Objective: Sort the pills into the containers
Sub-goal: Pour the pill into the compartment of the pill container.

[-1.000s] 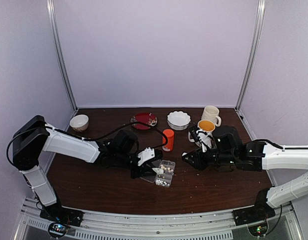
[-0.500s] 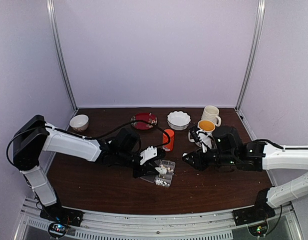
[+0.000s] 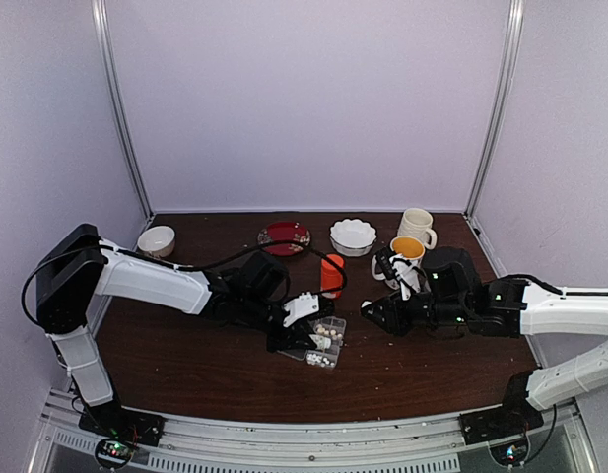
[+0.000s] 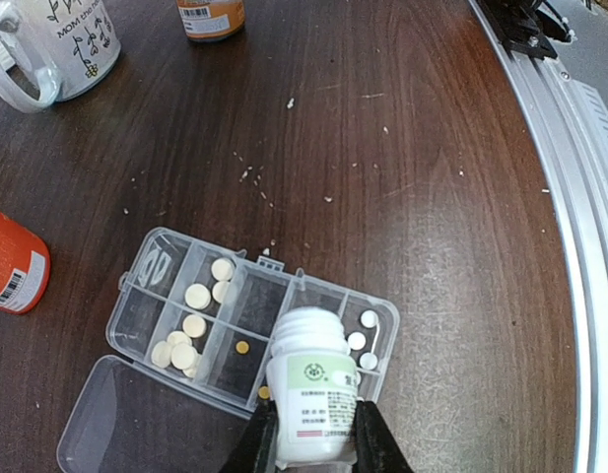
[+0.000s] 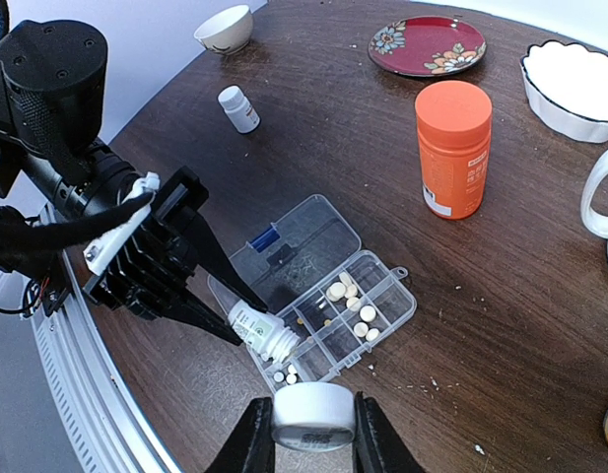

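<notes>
A clear pill organizer (image 4: 146,258) lies open on the dark table, its lid (image 5: 296,239) flat beside it. White and pale yellow pills (image 4: 196,296) sit in several cells, and some small white ones (image 4: 368,319) lie in an end cell. My left gripper (image 4: 313,434) is shut on a small uncapped white bottle (image 4: 311,382), tilted with its mouth over the organizer (image 3: 332,347). The same bottle (image 5: 261,329) shows in the right wrist view. My right gripper (image 5: 313,439) is shut on a white bottle cap (image 5: 313,414), just right of the organizer (image 5: 406,306).
An orange bottle (image 5: 453,146) stands behind the organizer. Two mugs (image 3: 408,250), a white scalloped bowl (image 3: 353,236), a red plate (image 3: 285,237) and a small bowl (image 3: 157,240) line the back. A second small white bottle (image 5: 238,108) stands at the left. Crumbs dot the table.
My left gripper has moved right with the bottle, bringing its mouth over the organizer. The right arm has not moved.
</notes>
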Robot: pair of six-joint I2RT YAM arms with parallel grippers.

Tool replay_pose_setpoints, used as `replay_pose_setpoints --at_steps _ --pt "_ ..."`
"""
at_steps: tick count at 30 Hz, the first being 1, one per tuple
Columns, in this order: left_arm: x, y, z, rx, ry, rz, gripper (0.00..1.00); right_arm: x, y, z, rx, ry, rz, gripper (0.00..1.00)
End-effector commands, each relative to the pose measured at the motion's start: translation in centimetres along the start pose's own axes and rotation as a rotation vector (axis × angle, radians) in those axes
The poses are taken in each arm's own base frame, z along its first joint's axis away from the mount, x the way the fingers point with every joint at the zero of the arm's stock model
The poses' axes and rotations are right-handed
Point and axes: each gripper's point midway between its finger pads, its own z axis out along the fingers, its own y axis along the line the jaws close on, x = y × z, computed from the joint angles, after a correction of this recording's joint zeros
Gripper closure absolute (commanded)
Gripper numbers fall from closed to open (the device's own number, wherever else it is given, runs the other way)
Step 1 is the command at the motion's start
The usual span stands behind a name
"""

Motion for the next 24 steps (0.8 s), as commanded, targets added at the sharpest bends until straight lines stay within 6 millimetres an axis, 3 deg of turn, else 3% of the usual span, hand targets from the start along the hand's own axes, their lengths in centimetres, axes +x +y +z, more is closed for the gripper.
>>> replay_pose_setpoints --at_steps 1,24 --pt "-1.1 0.3 0.2 -0.005 0.015 0.023 1.0 -0.2 0.0 -0.3 0.001 -0.012 0.006 1.0" --pt "-0.5 0.3 1.4 -0.009 0.037 0.019 1.0 0.1 -0.1 -0.4 0.004 -0.005 0.009 1.0"
